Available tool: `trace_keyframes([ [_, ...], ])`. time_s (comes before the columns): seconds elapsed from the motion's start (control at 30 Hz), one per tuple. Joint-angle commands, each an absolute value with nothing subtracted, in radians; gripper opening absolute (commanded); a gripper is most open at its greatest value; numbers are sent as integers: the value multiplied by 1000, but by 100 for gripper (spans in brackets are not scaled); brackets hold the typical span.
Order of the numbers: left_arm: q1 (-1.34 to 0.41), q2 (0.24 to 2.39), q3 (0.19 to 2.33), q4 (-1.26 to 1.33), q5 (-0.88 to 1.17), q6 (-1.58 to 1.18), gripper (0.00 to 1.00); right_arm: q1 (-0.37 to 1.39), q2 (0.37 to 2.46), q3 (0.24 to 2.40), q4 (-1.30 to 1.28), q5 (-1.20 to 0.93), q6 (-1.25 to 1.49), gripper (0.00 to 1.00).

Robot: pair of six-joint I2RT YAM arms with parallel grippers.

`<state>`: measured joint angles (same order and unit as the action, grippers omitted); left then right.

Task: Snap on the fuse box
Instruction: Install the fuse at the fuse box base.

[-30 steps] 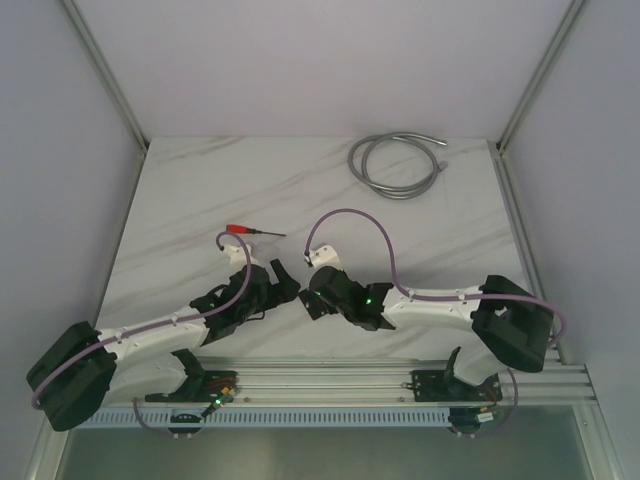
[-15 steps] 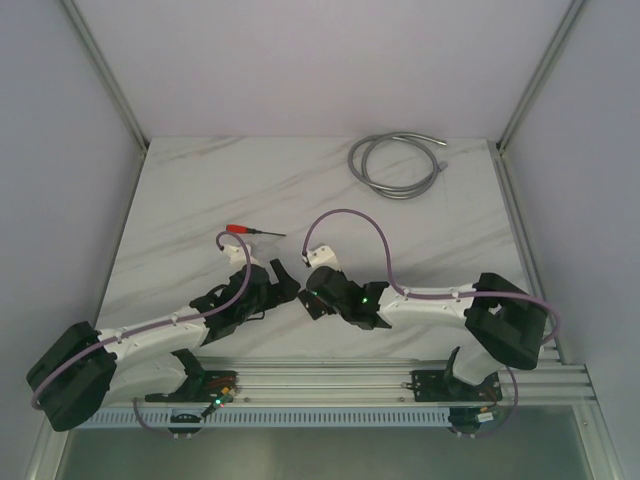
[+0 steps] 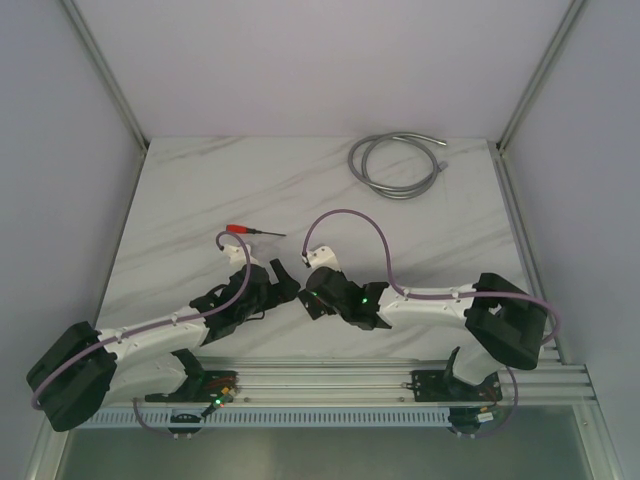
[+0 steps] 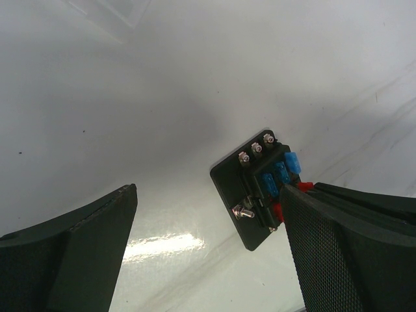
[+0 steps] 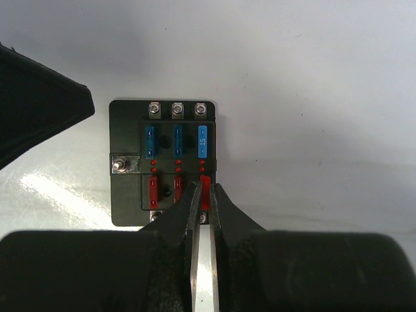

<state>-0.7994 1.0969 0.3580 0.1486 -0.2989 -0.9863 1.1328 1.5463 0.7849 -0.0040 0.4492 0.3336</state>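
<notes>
- Right wrist view: the fuse box point(image 5: 162, 162) lies flat on the white table point(image 5: 312, 97), centre-left of frame, with its face up. Three blue fuses point(image 5: 177, 140) sit in the upper row and red ones below.
- My right gripper point(image 5: 205, 191) is pinched nearly closed on the red fuse point(image 5: 205, 181) at the lower-right slot. I judge this narrow grip is for pressing or seating that one fuse squarely, without touching its neighbours.
- Left wrist view: the left gripper point(image 4: 207, 214) is spread wide and holds nothing. The box point(image 4: 250, 195) lies just beside its right-hand finger, at centre-right of frame. I read this as standing ready to brace the box, not gripping it.
- Top external view: both tools meet at lower centre and hide the box. The red-handled screwdriver point(image 3: 250, 231) lies just above them, and the coiled grey hose point(image 3: 395, 165) is well apart at upper right.
- Compared with a second ago, the right arm has crept slightly toward the left of frame. The left arm, screwdriver and hose are unmoved.
</notes>
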Motion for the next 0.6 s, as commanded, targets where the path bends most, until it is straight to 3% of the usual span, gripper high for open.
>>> trace_keyframes([
  [0.0, -795, 1093, 367, 152, -293, -989, 100, 1143, 1548, 801, -41, 468, 349, 12],
  [0.57, -795, 1093, 369, 152, -294, -993, 100, 1154, 1560, 813, -72, 500, 340, 13],
])
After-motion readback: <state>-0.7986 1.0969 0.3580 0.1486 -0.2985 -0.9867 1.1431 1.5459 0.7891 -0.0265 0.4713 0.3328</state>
